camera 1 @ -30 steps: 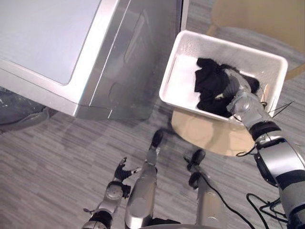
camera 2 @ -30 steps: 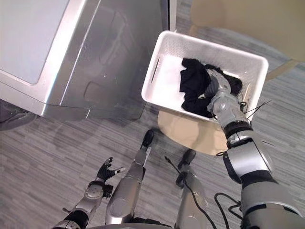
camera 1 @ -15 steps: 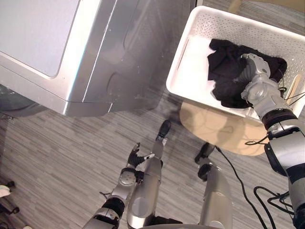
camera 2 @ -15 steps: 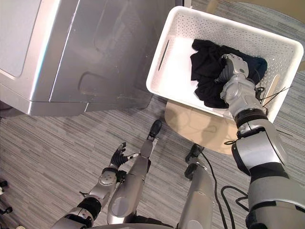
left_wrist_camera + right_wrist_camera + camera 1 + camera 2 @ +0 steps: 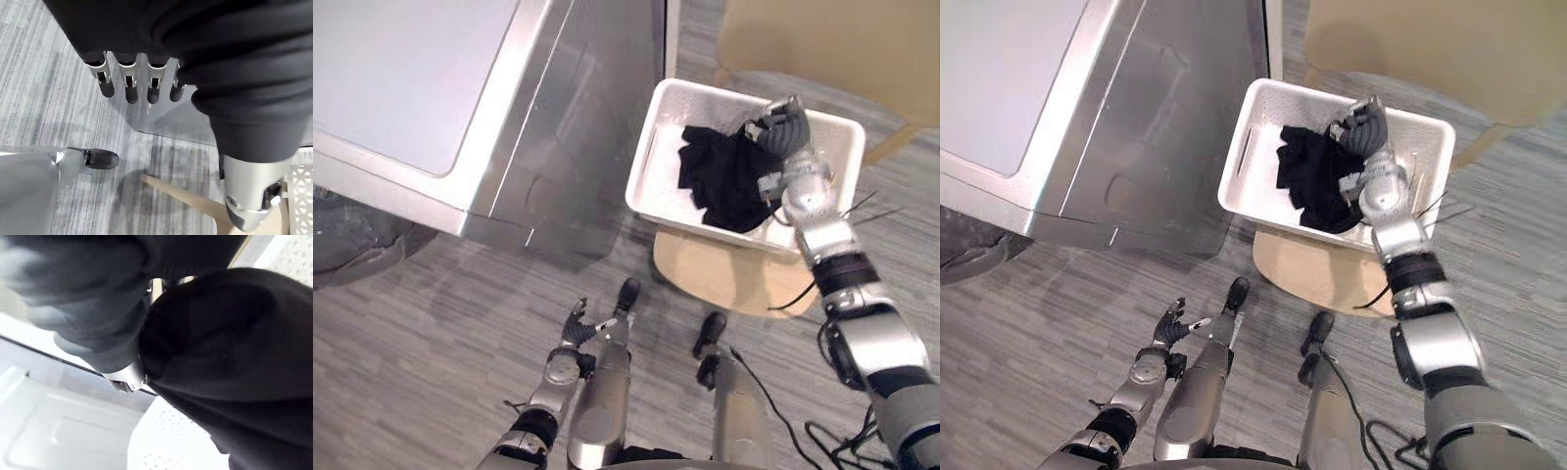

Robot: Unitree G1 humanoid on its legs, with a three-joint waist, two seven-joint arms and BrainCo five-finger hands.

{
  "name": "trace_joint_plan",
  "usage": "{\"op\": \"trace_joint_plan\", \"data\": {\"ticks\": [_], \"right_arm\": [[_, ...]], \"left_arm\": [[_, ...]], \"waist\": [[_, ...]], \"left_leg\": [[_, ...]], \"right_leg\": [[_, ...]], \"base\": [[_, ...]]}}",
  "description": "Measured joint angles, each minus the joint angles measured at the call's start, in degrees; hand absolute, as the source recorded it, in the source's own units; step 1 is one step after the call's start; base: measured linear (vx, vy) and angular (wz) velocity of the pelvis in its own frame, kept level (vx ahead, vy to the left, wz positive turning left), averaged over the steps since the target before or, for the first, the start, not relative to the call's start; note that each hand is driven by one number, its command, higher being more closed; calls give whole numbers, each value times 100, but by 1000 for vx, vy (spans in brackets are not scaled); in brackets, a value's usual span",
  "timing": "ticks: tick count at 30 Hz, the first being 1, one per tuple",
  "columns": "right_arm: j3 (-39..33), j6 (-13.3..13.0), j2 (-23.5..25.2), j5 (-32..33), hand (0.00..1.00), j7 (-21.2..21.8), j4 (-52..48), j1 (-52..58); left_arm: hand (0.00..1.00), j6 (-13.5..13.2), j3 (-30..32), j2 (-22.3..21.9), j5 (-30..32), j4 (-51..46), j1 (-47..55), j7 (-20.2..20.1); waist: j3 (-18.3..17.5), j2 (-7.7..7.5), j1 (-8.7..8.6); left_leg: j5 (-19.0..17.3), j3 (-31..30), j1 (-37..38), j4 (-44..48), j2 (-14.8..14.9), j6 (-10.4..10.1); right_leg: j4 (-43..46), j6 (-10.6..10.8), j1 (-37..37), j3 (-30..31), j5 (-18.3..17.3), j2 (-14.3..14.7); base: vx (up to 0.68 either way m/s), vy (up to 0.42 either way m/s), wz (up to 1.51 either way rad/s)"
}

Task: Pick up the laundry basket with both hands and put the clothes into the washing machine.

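The right hand is clenched on a fold of the black clothes and has risen. Half a second ago it lay low in the heap; now it hangs near the far rim of the basket with the cloth drawn up after it, while the rest trails down inside. I judge this to be the start of lifting the clothes out by hand, with the basket itself not yet picked up. It sits on a tan chair, just beside the washer. The left hand hangs low near the floor, well apart from the basket, with its fingers relaxed and nothing in them. There are two hands, one basket, one chair, one washer and one dark heap — how many garments it holds I cannot tell.
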Motion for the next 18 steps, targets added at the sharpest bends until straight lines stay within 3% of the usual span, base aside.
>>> {"op": "trace_joint_plan", "data": {"ticks": [1, 4, 6, 10, 18], "right_arm": [[-125, -68, 286, 268, 100, 9, -232, 353], [-188, -113, 802, 917, 100, 87, -727, 998], [-224, -228, 1115, 1152, 100, 146, -1027, 1341], [-203, -427, 1731, 1876, 100, 328, -1651, 2262], [300, -832, 2301, 3670, 100, 761, -2371, 2954]], "left_arm": [[0, 39, 78, 4, 11, 0, 128, -4], [0, 109, 143, 13, 13, 1, 313, -3], [0, 114, 148, -2, 14, -2, 422, -5], [0, 121, 193, -102, 103, -30, 793, -5], [0, 153, 207, -119, 107, -119, 1275, -3]], "waist": [[-144, -115, -36], [-394, -202, -108], [-537, -199, -136], [-1182, -209, -149], [-1523, -269, -172]], "left_leg": [[-18, 66, 64, 0, -6, 7], [-73, 79, 299, 1, -20, 0], [-76, 139, 466, 3, -25, -3], [-138, 320, 757, 1, -39, -75], [-419, 842, 1179, -9, 21, 24]], "right_leg": [[-48, -2, 68, 40, 25, 2], [-177, -35, 365, 35, 62, 7], [-308, -24, 586, 20, 98, 16], [-645, 30, 987, 87, 169, 53], [-1356, 101, 1478, 500, 511, 215]], "base": [[98, -19, -11], [105, -22, 1], [98, -21, 2], [64, -5, -7], [-20, 22, -27]]}}
